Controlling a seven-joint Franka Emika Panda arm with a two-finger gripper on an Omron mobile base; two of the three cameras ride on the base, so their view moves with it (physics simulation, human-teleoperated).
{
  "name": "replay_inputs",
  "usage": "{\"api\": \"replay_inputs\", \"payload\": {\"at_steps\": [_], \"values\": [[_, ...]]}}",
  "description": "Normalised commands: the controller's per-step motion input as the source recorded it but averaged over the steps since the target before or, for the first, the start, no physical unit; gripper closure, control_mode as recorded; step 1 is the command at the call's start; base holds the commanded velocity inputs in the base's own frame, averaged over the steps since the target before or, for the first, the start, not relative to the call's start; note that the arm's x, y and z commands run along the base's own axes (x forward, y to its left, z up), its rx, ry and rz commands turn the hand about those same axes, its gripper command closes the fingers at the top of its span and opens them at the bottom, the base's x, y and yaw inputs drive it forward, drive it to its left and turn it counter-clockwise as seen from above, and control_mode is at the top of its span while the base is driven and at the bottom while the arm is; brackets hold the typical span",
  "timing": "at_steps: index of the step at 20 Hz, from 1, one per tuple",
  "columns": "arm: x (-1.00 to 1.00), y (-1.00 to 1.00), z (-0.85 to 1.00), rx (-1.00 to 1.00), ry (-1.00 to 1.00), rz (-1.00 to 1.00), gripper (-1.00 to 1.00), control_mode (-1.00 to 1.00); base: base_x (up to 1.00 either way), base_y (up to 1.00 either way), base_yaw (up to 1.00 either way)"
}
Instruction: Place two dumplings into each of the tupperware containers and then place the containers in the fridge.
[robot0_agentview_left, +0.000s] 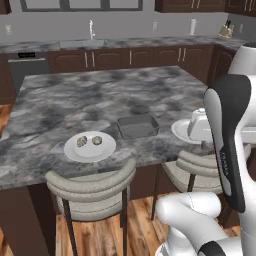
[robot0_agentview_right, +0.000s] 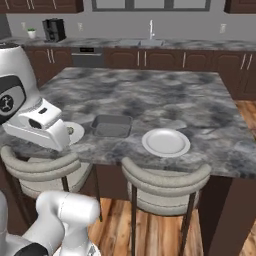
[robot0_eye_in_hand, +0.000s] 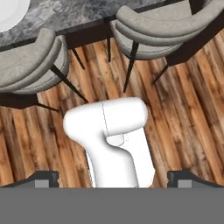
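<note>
A big grey stone bench (robot0_agentview_left: 100, 100) stands in the middle of the kitchen. On it, near the front edge, sits a round white plate (robot0_agentview_left: 90, 147) with two dumplings (robot0_agentview_left: 89, 141) side by side. Just beside that plate lies a dark grey tupperware container (robot0_agentview_left: 137, 126), and nothing is inside it. On the other side of the container is a second white plate (robot0_agentview_right: 165, 142), bare on top. Two pale chairs (robot0_agentview_left: 92, 187) are tucked under the front of the bench. The gripper (robot0_eye_in_hand: 113, 177) hangs over the wooden floor (robot0_eye_in_hand: 192, 109) in front of the chairs. Its jaws stand wide apart and hold nothing.
</note>
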Motion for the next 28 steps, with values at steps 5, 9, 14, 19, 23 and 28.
{"api": "replay_inputs", "payload": {"at_steps": [5, 9, 14, 19, 23, 28], "values": [[0.0, 0.0, 0.0, 0.0, 0.0, 0.0, -1.0, 1.0, 0.65, 0.08, 0.06], [0.0, 0.0, 0.0, 0.0, 0.0, 0.0, -1.0, 1.0, 0.57, 0.0, 0.03], [0.0, 0.0, 0.0, 0.0, 0.0, 0.0, -1.0, 1.0, 0.54, 0.0, 0.02], [0.75, 0.55, -0.19, 0.0, 0.13, 0.09, -1.0, -1.0, 0.0, 0.0, 0.0], [0.79, 1.0, -0.53, -0.01, 0.14, 0.19, -1.0, -1.0, 0.0, 0.0, 0.0], [0.98, 0.82, -0.5, 0.0, 0.08, 0.15, -1.0, -1.0, 0.0, 0.0, 0.0]]}}
